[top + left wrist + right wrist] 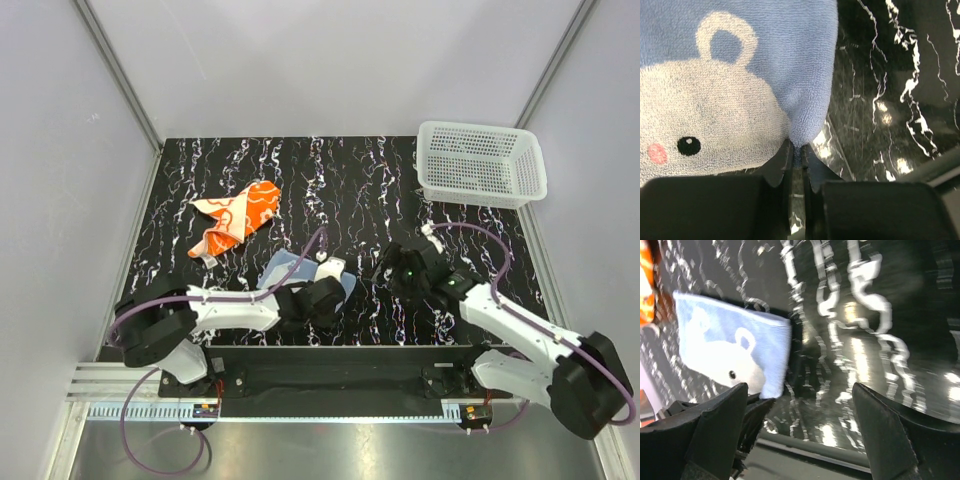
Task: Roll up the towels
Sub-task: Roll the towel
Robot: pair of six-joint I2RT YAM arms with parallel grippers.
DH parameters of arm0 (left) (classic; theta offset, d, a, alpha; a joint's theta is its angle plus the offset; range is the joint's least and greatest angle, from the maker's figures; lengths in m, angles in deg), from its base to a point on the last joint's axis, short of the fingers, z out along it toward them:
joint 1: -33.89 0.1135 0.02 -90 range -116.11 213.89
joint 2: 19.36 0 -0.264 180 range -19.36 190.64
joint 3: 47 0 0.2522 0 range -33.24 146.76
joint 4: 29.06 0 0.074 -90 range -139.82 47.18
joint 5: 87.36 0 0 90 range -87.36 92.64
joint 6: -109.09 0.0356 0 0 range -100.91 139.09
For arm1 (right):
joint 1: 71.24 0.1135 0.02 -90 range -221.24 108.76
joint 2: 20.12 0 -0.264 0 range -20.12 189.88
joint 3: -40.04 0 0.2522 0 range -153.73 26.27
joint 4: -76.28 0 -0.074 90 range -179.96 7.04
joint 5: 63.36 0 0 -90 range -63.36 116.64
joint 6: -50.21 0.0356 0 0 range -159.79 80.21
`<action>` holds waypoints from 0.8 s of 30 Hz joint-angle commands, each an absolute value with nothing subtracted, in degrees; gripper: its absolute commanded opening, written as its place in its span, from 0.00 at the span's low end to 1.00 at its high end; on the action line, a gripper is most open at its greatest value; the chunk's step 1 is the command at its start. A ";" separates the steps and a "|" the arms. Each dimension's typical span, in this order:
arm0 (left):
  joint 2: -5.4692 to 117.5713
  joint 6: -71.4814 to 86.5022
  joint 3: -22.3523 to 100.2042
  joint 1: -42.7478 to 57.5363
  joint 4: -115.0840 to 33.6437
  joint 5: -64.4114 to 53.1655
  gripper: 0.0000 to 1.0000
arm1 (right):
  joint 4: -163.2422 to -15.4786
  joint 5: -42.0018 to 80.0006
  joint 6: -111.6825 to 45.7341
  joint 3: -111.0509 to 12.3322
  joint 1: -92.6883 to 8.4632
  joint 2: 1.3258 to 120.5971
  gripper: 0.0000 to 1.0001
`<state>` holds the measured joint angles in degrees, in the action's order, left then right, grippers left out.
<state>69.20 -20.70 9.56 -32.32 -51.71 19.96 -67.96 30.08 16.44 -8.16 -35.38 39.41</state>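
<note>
Towel: we see the light blue towel (740,60) filling the upper left of the frame, with a white bear face, black eye and pink cheek.
Left gripper (797,150): at lower centre, we find its jaws pinching the towel's bottom corner.
Table (890,100): black, white-veined, on the right.

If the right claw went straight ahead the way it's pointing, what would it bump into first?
Probably the black table, just beside the edge of the blue towel. The right gripper is open and empty; the blurry view leaves the depth unclear.
</note>
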 commanded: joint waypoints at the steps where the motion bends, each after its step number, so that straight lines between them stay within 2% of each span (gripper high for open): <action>1: 65.55 -23.36 7.10 -31.59 -47.05 14.34 0.00 | -80.01 24.36 17.16 -8.27 -33.80 43.50 0.92; 9: 60.54 -25.65 2.36 -29.65 -43.62 10.90 0.00 | -91.78 23.12 19.71 -8.79 -30.28 56.60 0.89; 12: 58.35 -26.08 1.21 -29.04 -43.18 10.11 0.00 | -94.25 23.30 20.50 -8.62 -29.84 60.12 0.81; 16: 55.62 -26.35 -0.81 -28.25 -43.00 9.23 0.00 | -95.05 24.35 21.64 -8.53 -29.23 63.20 0.63; 17: 54.48 -26.44 -1.77 -27.90 -43.00 9.14 0.00 | -95.14 24.70 21.91 -8.27 -29.31 63.72 0.53; 24: 50.26 -28.02 -5.38 -26.49 -41.86 8.26 0.00 | -93.03 26.29 21.65 -8.79 -29.40 64.96 0.26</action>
<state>52.61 -26.71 -4.18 -26.99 -45.52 9.27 -92.13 24.25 21.38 -8.07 -29.92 64.26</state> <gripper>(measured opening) 0.089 0.308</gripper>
